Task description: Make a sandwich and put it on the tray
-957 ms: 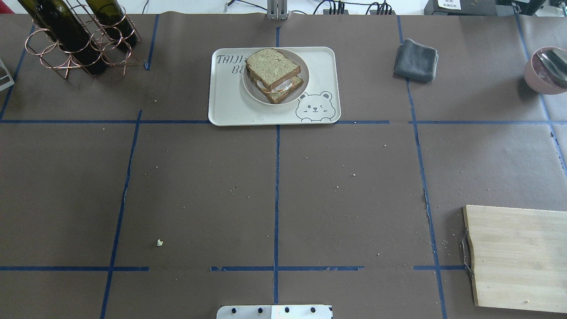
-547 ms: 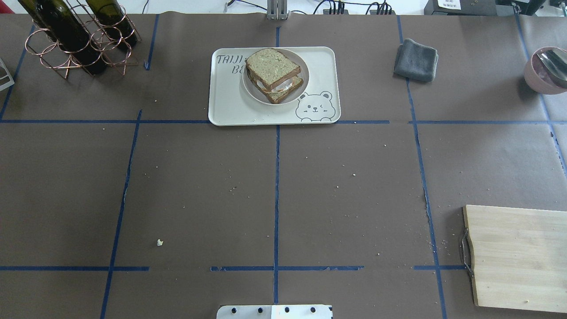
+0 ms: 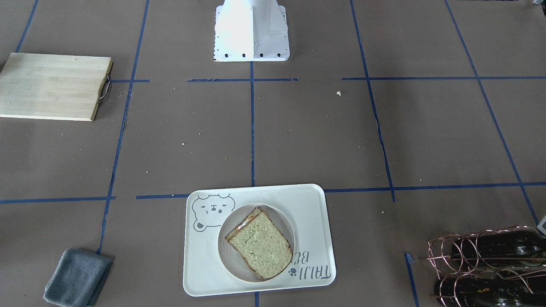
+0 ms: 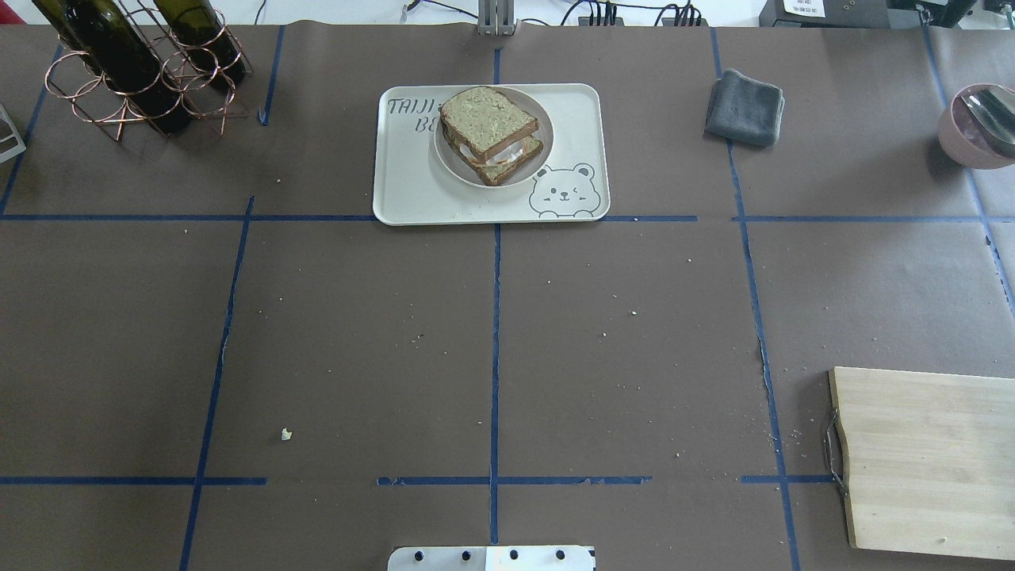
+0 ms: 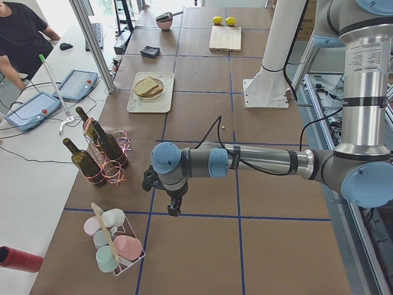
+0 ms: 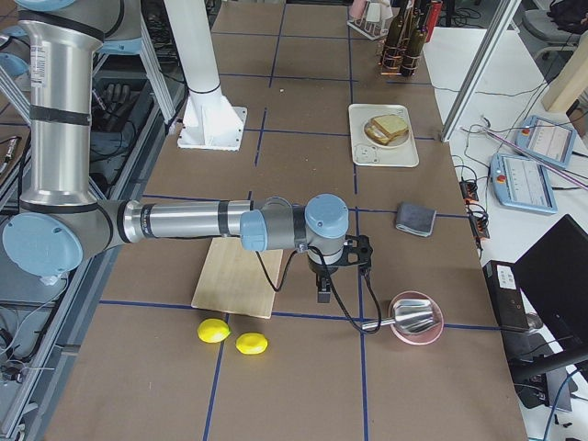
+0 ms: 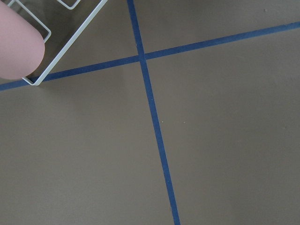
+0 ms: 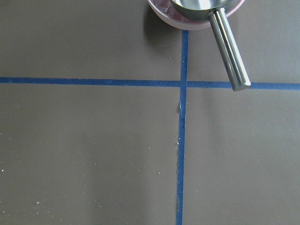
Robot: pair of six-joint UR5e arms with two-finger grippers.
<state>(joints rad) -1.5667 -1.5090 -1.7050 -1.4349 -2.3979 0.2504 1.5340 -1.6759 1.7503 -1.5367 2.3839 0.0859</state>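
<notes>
Table (image 4: 357, 317) – brown paper w/ blue tape grid. L arm (image 5: 264, 161) reaches out in the left side view, L gripper (image 5: 175, 208) pointing down well above the paper. Bottle rack (image 5: 110, 161) is at its 10 o'clock, mug rack (image 5: 113, 243) at its 8. Can't tell if the fingers are spread or pressed together.

R arm (image 6: 184, 220) does likewise in the right side view. R gripper (image 6: 323, 292) hangs over the paper btwn cutting board (image 6: 241, 276) at 9 o'clock and pink bowl (image 4: 959, 151) w/ steel ladle (image 8: 227, 47) at 4. Finger state can't be told here either.

Overhead: tray (image 4: 404, 190) sits at the table's 12 o'clock, well apart from both grippers, bear drawing at its 4 o'clock corner. On it a round plate (image 4: 446, 155), and on the plate the sandwich (image 4: 488, 120) — two slices stacked, egg white showing btwn them at the 5 o'clock edge. Grey cloth (image 4: 745, 107) lies at the tray's 3 o'clock. Two lemons (image 6: 213, 331) lie just beside the board's near end.
</notes>
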